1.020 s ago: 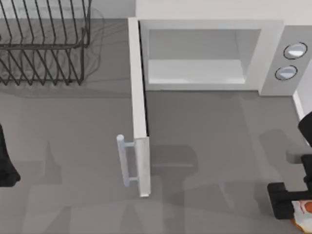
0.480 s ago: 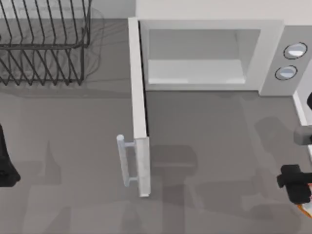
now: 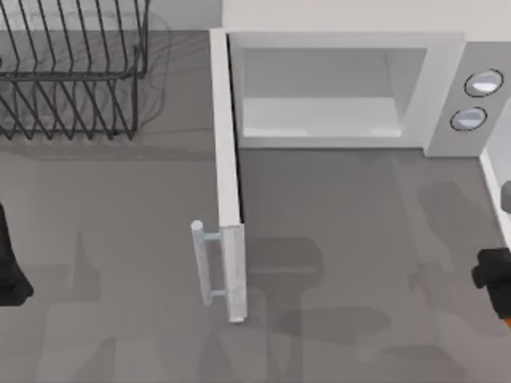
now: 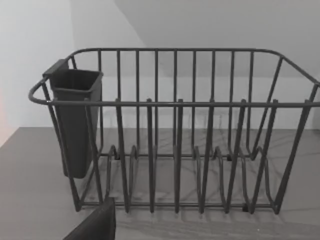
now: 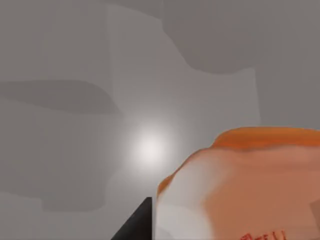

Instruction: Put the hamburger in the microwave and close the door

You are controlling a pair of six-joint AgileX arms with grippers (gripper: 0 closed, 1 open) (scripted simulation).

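Hamburger [image 5: 240, 185] is held clamped by the right gripper [image 3: 499, 291] at 4 o'clock; left jaws cannot be told.

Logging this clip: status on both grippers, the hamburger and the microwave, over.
Right gripper at table's right edge, hamburger close against it. Left arm parked at left edge. Microwave cavity bare, door wide open. Path clear.

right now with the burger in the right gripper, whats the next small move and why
Probably carry it toward the top view's left and back, to the microwave's open cavity. The right gripper sits at the table's right edge with the hamburger close against it, the door stands wide open, and the left arm is parked at the left edge.
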